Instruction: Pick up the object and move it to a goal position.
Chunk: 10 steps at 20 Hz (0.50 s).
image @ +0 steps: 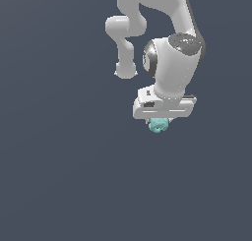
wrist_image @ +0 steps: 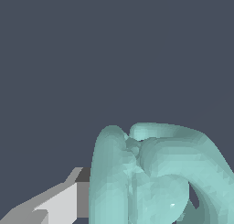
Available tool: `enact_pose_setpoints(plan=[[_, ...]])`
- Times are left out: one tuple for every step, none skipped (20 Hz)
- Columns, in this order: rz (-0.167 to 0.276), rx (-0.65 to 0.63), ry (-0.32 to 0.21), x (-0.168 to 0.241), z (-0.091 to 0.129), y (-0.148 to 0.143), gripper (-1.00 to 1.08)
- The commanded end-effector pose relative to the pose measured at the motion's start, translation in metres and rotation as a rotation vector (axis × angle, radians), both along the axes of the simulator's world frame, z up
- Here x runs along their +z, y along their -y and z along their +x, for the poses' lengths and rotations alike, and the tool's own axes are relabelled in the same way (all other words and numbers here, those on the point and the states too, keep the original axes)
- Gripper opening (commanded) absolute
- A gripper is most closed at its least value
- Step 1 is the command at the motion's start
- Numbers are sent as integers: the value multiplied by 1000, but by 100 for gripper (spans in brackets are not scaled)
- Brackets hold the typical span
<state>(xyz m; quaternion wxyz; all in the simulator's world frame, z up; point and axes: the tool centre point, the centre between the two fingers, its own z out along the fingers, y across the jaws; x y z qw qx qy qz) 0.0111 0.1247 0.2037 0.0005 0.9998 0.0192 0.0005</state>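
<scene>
We see a smooth, faintly glossy teal object (wrist_image: 155, 173), a glossy white plastic-looking arm (image: 172, 63), and a matt grey finger (wrist_image: 55, 205).

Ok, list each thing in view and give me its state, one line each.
Teal lump: right under the white gripper, only its lower part showing in the exterior view; fills the lower right of the wrist view, beside one finger.
Gripper: pointing down, over the lump; the jaws are clamped on it.
Arm: bent, reaching down from the top of the exterior view.
</scene>
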Motion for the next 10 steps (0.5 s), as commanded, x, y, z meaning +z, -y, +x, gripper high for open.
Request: enact_pose_setpoints(plan=[[0,0,0,29,-5,-13,-100],[0,0,0,40,-7,-18,-100],[0,0,0,51,-9,-24,-100],[0,0,0,62,-10,-29,-100],[0,0,0,73,-12,-34,-100],[0,0,0,84,-14,-39,-100],[0,0,0,95,-15,-44,-100],[0,0,0,106,-17,-49,-100],[0,0,0,117,-19,-55,-100],[0,0,0,128,-20,-60,-100]])
